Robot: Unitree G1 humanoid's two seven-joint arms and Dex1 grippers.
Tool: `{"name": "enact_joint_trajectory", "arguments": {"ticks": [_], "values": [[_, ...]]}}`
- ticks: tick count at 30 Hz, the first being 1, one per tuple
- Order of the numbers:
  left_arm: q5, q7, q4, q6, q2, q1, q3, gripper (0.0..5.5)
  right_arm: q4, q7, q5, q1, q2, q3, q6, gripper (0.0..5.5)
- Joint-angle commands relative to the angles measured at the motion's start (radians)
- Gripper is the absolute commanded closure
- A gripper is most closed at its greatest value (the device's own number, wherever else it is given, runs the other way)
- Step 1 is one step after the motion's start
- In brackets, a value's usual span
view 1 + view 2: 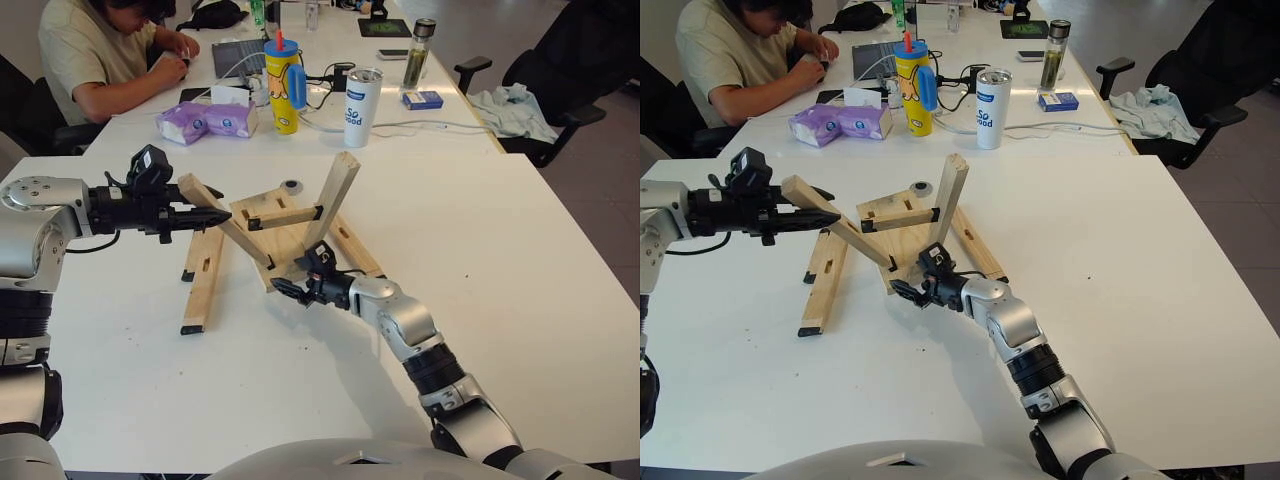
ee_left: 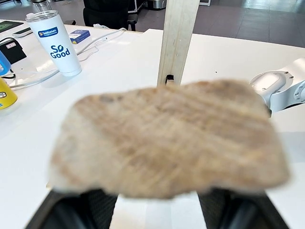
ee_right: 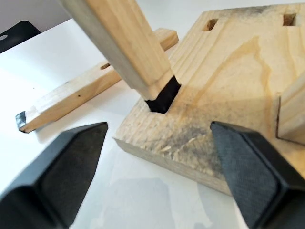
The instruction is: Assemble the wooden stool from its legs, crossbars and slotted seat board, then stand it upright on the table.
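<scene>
The slotted seat board (image 1: pixel 285 238) lies flat mid-table. One leg (image 1: pixel 338 195) stands up from its right side, joined to a short crossbar (image 1: pixel 287 216). A second leg (image 1: pixel 232 226) slants down into a slot at the board's near corner (image 3: pixel 162 98). My left gripper (image 1: pixel 214 216) is shut on this leg's upper part; its end fills the left wrist view as a blur (image 2: pixel 167 143). My right gripper (image 1: pixel 288 290) is open at that near corner, its fingers (image 3: pixel 57 167) on either side of the board edge. One loose leg lies left of the board, another right of it.
A second table behind carries a white tumbler (image 1: pixel 362 105), a yellow cup (image 1: pixel 284 85), tissue packs (image 1: pixel 205 122) and a bottle (image 1: pixel 418 52). A small round dark part (image 1: pixel 291 185) lies behind the board. The table's right half and front are bare.
</scene>
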Motion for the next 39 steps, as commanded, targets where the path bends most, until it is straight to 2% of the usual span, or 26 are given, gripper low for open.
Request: {"name": "enact_joint_trajectory", "arguments": {"ticks": [1, 5, 10, 19, 31, 34, 39], "values": [[0.074, 0.004, -0.028, 0.011, 0.02, -0.013, -0.056, 3.44, 0.065, 0.001, -0.02, 0.066, -0.006, 0.04, 0.108, 1.51], [0.056, 0.031, -0.126, 0.039, -0.025, 0.053, -0.081, 3.44, 0.059, -0.003, -0.02, 0.074, -0.008, 0.043, 0.122, 1.51], [0.013, 0.1, -0.191, 0.07, -0.085, 0.127, -0.051, 3.44, 0.048, 0.003, -0.015, 0.08, -0.01, 0.04, 0.138, 1.51], [0.057, 0.158, -0.023, -0.034, -0.188, 0.147, -0.04, 3.44, 0.055, 0.013, -0.021, 0.08, -0.011, 0.049, 0.147, 1.51], [0.067, 0.127, 0.094, -0.121, -0.224, 0.176, -0.043, 3.44, 0.038, 0.043, -0.026, 0.083, -0.028, 0.041, 0.087, 1.51], [0.073, 0.131, 0.087, -0.129, -0.231, 0.183, -0.054, 3.44, -0.136, 0.072, 0.058, 0.131, -0.028, -0.038, 0.028, 1.85], [0.086, 0.146, 0.051, -0.143, -0.224, 0.208, -0.067, 3.44, -0.482, 0.062, 0.172, 0.163, -0.045, -0.132, 0.04, 2.75]]}}
